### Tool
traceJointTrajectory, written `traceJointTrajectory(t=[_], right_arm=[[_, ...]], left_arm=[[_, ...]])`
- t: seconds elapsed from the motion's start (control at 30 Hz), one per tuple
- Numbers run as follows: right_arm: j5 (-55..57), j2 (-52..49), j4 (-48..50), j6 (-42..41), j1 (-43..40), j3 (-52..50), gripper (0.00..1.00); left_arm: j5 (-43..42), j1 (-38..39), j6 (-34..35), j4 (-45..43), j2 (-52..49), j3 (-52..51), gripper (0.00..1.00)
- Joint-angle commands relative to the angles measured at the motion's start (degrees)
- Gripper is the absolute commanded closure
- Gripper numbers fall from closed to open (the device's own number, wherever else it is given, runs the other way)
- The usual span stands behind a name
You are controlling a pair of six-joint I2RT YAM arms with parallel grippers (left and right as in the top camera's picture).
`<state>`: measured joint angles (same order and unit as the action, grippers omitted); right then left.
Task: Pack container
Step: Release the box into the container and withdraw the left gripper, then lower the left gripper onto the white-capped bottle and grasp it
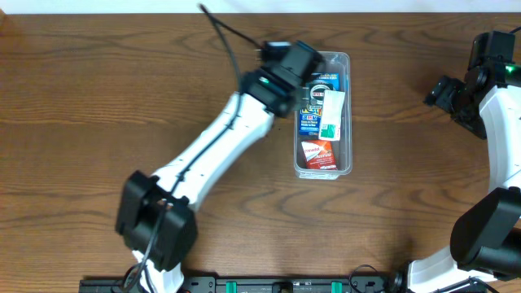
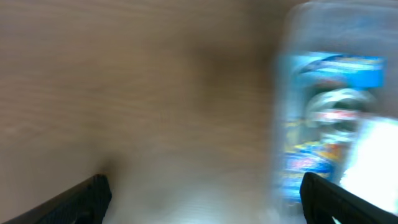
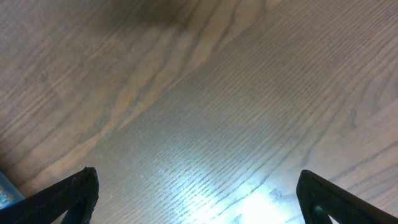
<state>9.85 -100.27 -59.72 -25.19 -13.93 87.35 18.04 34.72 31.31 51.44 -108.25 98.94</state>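
Note:
The clear plastic container (image 1: 347, 114) lies lengthwise at the table's middle back. It holds a blue packet (image 1: 310, 120), a white-and-green box (image 1: 332, 115) and a red-and-white packet (image 1: 317, 153). My left gripper (image 1: 286, 65) hovers at the container's far left corner; its fingertips are hidden under the wrist. In the blurred left wrist view the jaws (image 2: 202, 196) are wide open and empty over bare wood, with the container (image 2: 292, 93) and blue packet (image 2: 323, 124) to the right. My right gripper (image 1: 444, 94) is at the right edge, open and empty over wood (image 3: 199, 193).
The wooden table (image 1: 98, 98) is bare on the left and front. The right arm's white links (image 1: 496, 138) stand along the right edge. A black rail (image 1: 269, 285) runs along the front edge.

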Motion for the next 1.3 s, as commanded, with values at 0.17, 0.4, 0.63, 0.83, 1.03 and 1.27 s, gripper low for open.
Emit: traceJointTrajectory(t=[0.17,0.4,0.63,0.83,1.03,1.27], right_arm=[[0.2,-0.2,-0.1,0.0,-0.3,0.0,0.01],[0.2,-0.2,-0.1,0.0,-0.3,0.0,0.01],[0.2,-0.2,-0.1,0.0,-0.3,0.0,0.01],[0.2,-0.2,-0.1,0.0,-0.3,0.0,0.01],[0.2,-0.2,-0.1,0.0,-0.3,0.0,0.01],[0.2,-0.2,-0.1,0.0,-0.3,0.0,0.01]], left_arm=[[-13.8,-11.8,-10.1,12.8,3.8,0.0,0.0],[-13.8,-15.2,-8.9,17.6,3.1,-1.3,0.0],[-13.8,-15.8,-8.6,22.0,2.7,-2.4,0.0],[-15.9,-15.8,-8.6,20.7,2.5,-5.3,0.0],[-16.0,-15.8,-8.6,19.5,2.2,-6.1,0.0],[-16.2,-15.8,-8.8,18.3,0.3,-7.3,0.0]])
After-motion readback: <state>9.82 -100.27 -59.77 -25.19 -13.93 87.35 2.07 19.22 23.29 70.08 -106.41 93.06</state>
